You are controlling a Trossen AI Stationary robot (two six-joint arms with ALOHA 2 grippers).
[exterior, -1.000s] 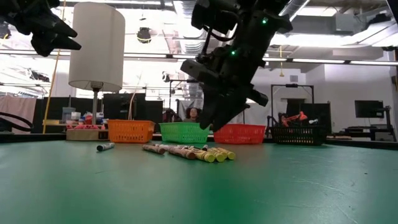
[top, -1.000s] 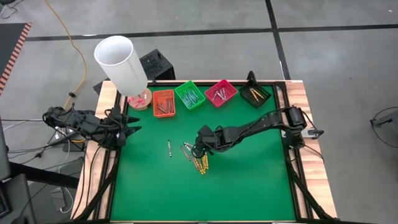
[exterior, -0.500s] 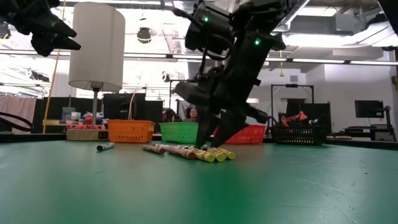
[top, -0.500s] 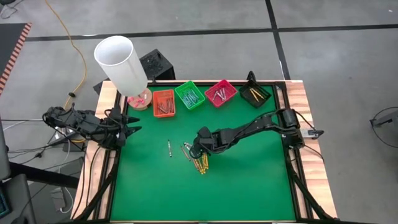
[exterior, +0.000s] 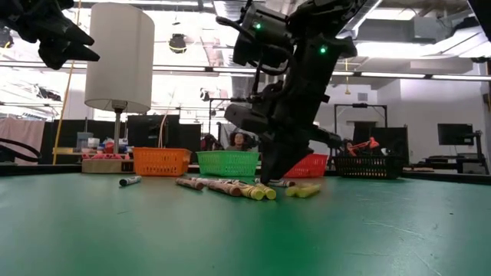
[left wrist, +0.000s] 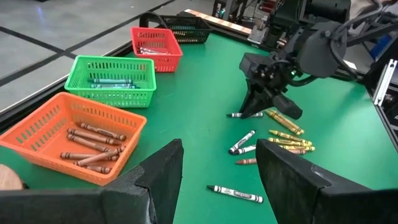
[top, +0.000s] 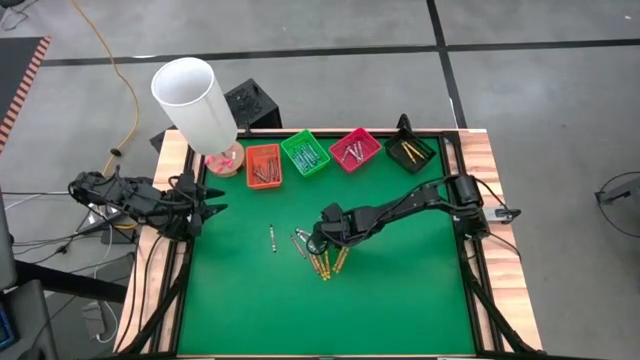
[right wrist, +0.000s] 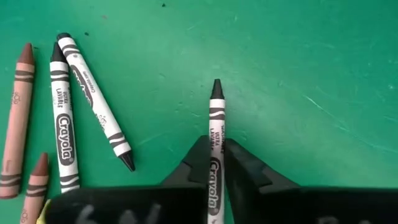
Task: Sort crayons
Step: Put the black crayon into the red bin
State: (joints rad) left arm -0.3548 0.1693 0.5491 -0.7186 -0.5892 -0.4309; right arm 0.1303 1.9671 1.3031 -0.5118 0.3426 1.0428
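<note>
Loose crayons [top: 322, 262] lie on the green mat at mid-table: yellow, brownish and black-tipped ones. My right gripper [top: 316, 241] stands over their far edge, shut on a black-tipped crayon [right wrist: 216, 134] with a pale wrapper. Two more black-tipped crayons [right wrist: 81, 106] and brown ones [right wrist: 17, 124] lie flat beside it. One crayon [top: 273, 237] lies alone further left. My left gripper [left wrist: 217, 180] hovers open at the table's left edge, holding nothing. My right gripper pinches the crayon's wrapped shaft [right wrist: 215, 163] between its two fingers [right wrist: 198, 163], one on each long side. The fingers slant down from the table's right and run along the crayon. Its black tip [right wrist: 216, 89] sticks out beyond them, and the crayon lies low on the mat [left wrist: 244, 114].
Four small trays stand along the far edge: orange [top: 263, 165], green [top: 305, 152], pink [top: 355, 149] and black [top: 410, 150], each with crayons inside. A white lamp [top: 195, 100] stands at the far left corner. Bare mat stretches toward the near edge.
My right gripper has sunk toward the crayon pile with its fingers spread, then shut on the black-tipped crayon. A yellow crayon or two has been pushed out of the pile toward the table's right.
</note>
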